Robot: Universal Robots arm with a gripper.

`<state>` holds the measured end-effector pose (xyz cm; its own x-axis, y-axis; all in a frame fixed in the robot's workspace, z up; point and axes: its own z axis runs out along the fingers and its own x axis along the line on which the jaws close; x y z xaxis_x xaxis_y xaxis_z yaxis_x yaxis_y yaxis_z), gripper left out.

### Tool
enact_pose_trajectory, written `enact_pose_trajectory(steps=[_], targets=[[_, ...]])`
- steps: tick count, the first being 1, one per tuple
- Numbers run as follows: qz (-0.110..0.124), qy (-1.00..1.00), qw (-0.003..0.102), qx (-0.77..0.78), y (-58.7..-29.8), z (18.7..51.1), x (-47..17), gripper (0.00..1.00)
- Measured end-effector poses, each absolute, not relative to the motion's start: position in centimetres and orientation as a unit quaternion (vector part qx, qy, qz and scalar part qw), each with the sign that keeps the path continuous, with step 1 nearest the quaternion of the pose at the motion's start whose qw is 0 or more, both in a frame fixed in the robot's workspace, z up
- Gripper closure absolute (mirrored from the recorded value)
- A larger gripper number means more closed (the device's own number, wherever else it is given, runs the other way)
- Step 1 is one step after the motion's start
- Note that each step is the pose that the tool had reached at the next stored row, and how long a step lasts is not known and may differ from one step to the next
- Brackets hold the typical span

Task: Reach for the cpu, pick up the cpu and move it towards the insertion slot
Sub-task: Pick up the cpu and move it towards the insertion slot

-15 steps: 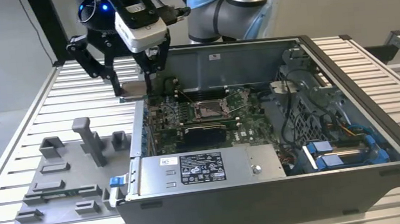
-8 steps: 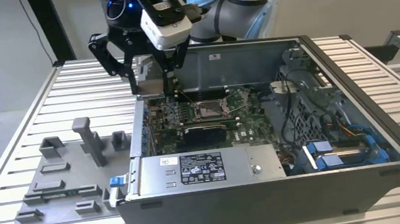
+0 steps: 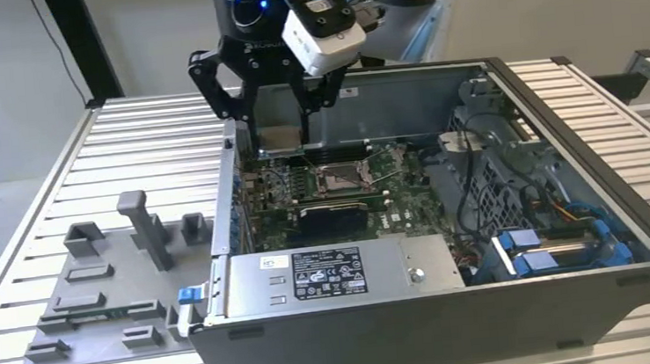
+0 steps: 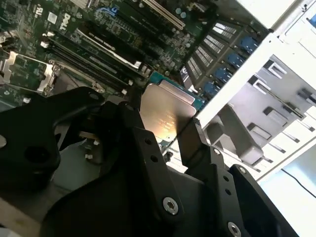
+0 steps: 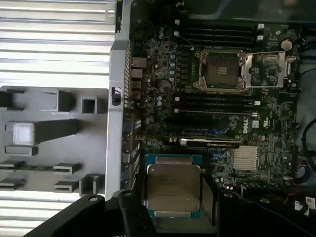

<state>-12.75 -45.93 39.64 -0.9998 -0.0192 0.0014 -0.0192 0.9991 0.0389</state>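
The cpu (image 5: 173, 190) sits clamped between my fingers (image 4: 143, 148), its pale metal top facing out and its green border showing along the edges in both wrist views; my gripper (image 3: 278, 115) is closed down onto its two opposite sides, so only the pinched edges are covered and the rest of the chip hangs free. I hold it in the air above the far edge of the open computer case (image 3: 610, 210), over the green motherboard (image 5: 163, 84) and clear of it. The insertion slot (image 5: 219, 70) lies beyond my fingertips on that board, well apart from the chip, its silver frame square around a dark centre, with its hinged metal plate (image 5: 269, 69) folded out just beside it. Long dark memory slots (image 5: 217, 106) run across the board between the chip and the socket. Outside the case wall, away from my fingers, the grey tray (image 3: 99, 290) with its upright blocks rests on the slatted table (image 3: 22, 217), and the air around my fingers is open
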Motion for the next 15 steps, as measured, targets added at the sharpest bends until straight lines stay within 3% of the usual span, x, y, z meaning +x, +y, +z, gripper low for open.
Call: enact_pose_trajectory(steps=[15], targets=[[-0.019, -1.0, 0.001, 0.01, -45.9, 39.6, -6.8, 1.0]])
